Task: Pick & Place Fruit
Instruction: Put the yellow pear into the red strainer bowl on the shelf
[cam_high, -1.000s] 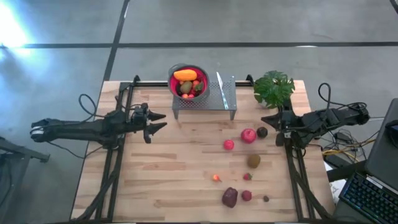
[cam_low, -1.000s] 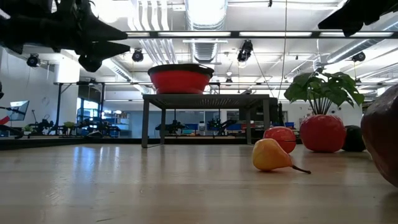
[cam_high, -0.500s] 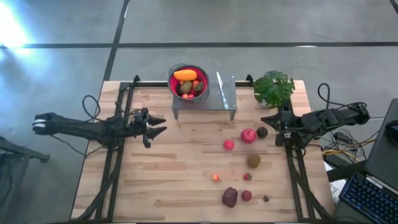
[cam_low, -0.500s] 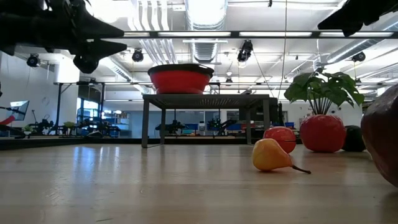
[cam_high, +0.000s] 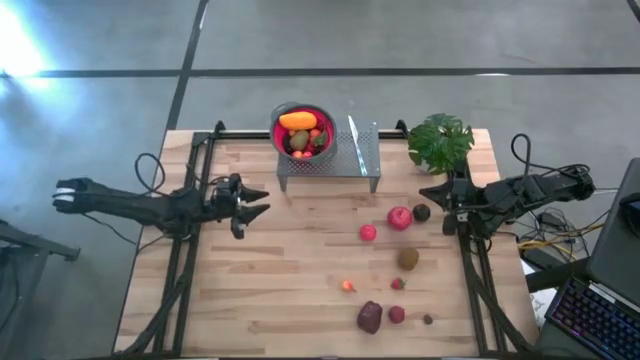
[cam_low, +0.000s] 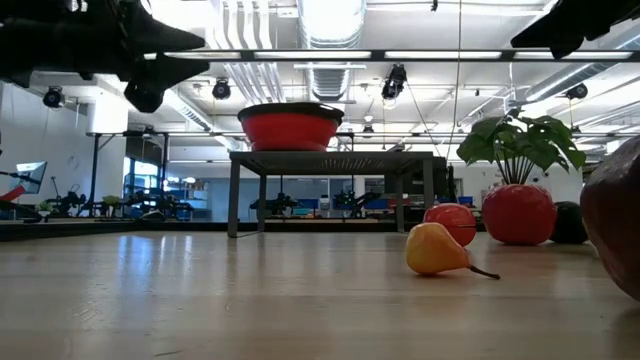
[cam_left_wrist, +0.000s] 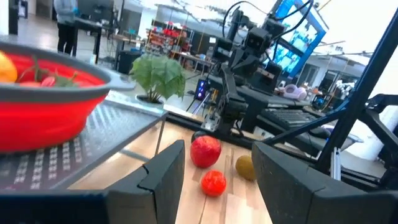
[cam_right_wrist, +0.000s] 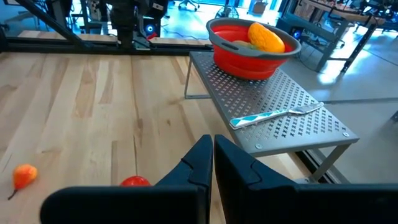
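Your loose fruit all lies on the right half of the table (cam_high: 250, 300). Taking the table centre as the clock hub in the overhead view, the big red apple (cam_high: 400, 217) and the dark round fruit (cam_high: 421, 212) sit at about 2 o'clock, the small red apple (cam_high: 368, 233) just inside them, the kiwi (cam_high: 407, 259) near 4, and the small pear (cam_high: 347, 286), the maroon fruit (cam_high: 369, 317) and the little berries trail down toward 5. The bowl (cam_high: 303, 128) on the metal stand (cam_high: 330, 165) at 12 o'clock already holds an orange fruit and several others. Your right gripper (cam_high: 428, 192) hangs above the table with its fingers pressed together and nothing in them, and the dark fruit and the big apple lie just off its tips toward 7 o'clock, so this arm looks much the nearer one. Your left gripper (cam_high: 258, 200) hovers at 9 o'clock, fingers partly spread and empty, pointing to 3 o'clock; the nearest fruit is well apart from it across bare wood. The round fruits offer no long axis to line up on; the pear lies on its side, stem toward 3 o'clock in the low view. A knife (cam_high: 353, 138) lies on the stand beside the bowl. No brand, label or legible writing shows on anything.
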